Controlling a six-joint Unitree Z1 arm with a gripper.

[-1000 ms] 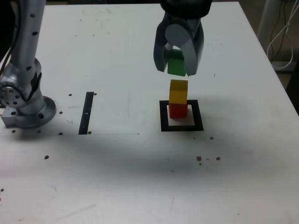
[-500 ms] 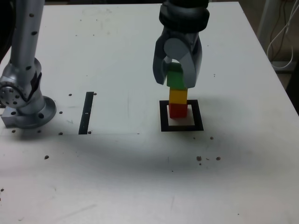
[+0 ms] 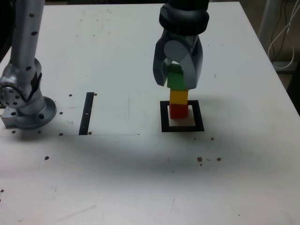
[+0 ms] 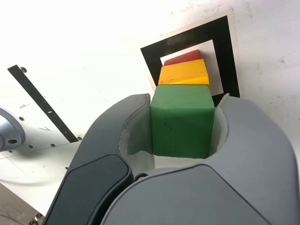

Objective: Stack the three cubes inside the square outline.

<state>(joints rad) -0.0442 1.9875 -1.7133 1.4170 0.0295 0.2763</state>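
Observation:
Three cubes stand in one column inside the square outline: the red cube lowest, the yellow cube on it, the green cube on top. My gripper hangs straight over the column with a finger on either side of the green cube. The jaws stand slightly parted, and in the wrist view a thin gap shows beside the cube on one side. The green cube rests on the yellow one.
A straight black strip lies on the white table toward the exterior view's left. The arm's silver base stands at the far left. Cables hang beyond the table's right edge. Small dark specks dot the tabletop.
The gripper came down with the green cube and set it on the yellow cube. Since then the jaws have widened a little around it.

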